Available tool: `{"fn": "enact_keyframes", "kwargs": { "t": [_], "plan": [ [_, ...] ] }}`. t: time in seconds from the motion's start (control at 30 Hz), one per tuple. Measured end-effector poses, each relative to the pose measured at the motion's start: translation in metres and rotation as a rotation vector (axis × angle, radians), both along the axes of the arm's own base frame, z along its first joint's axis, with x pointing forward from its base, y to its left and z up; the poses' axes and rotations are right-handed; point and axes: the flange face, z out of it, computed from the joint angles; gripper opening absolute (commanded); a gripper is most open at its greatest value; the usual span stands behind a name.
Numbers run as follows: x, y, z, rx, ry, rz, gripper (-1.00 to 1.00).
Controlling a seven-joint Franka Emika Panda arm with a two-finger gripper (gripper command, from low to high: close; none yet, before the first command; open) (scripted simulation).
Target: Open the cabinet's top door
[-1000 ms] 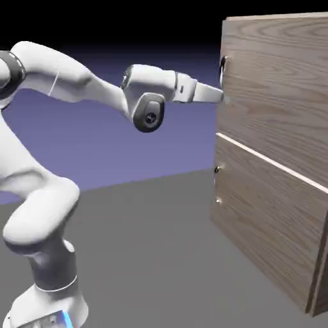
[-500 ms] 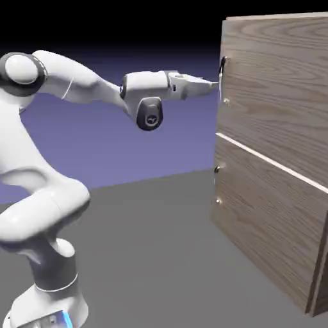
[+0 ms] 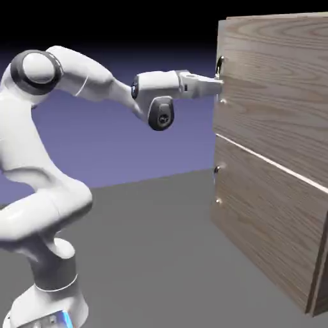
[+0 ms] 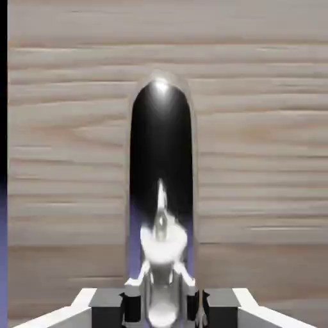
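Shifted slightly outward since the earlier frame: the top door's near edge, at upper right, with the arm gripping its handle.
The cabinet (image 3: 266,218) fills the frame's right side, its contents hidden; the top door (image 3: 275,83) looks barely ajar, so most of the opening remains. From the left, the white arm (image 3: 83,70) reaches to the handle (image 3: 220,66), upper right of centre, where the fingers (image 4: 161,307) are clamped on it, at the hand view's bottom middle.

Grey floor (image 3: 147,256), blue-violet backdrop (image 3: 173,141)
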Motion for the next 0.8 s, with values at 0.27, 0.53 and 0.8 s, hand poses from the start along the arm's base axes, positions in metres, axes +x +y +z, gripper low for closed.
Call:
{"fn": "enact_keyframes", "kwargs": {
  "t": [0.27, 0.53, 0.8],
  "plan": [
    [-0.030, -0.011, 0.000, 0.000, 0.000, 0.066, -1.00],
    [-0.063, -0.027, 0.000, 0.000, 0.000, 0.141, -1.00],
    [-0.083, -0.038, 0.001, 0.009, -0.004, 0.191, -1.00]
  ]
}}
